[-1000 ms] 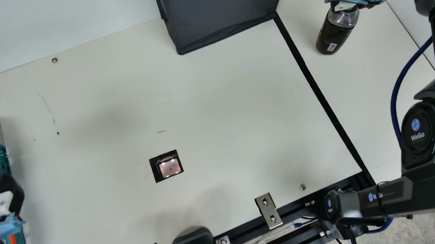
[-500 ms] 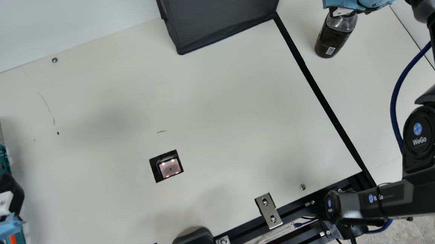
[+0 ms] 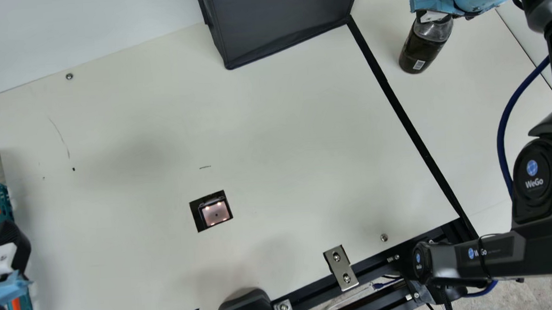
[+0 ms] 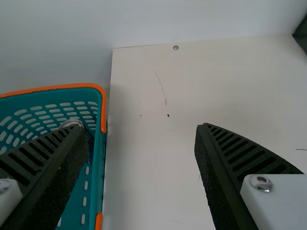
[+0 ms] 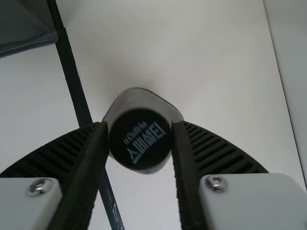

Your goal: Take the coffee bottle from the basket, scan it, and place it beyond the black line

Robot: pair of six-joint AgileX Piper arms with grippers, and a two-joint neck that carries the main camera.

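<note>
The desk is backed by a wall — the coffee bottle is being released by the right gripper, the left gripper spread wide.

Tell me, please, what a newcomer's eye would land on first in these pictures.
Probably the dark coffee bottle, beyond the black line, with the right gripper opening around its cap. Next, the lit scanner set into the cream table, then the teal and orange basket at the main view's left edge.

A pale wall stands behind the cream table, with mottled grey floor below its near edge.
</note>
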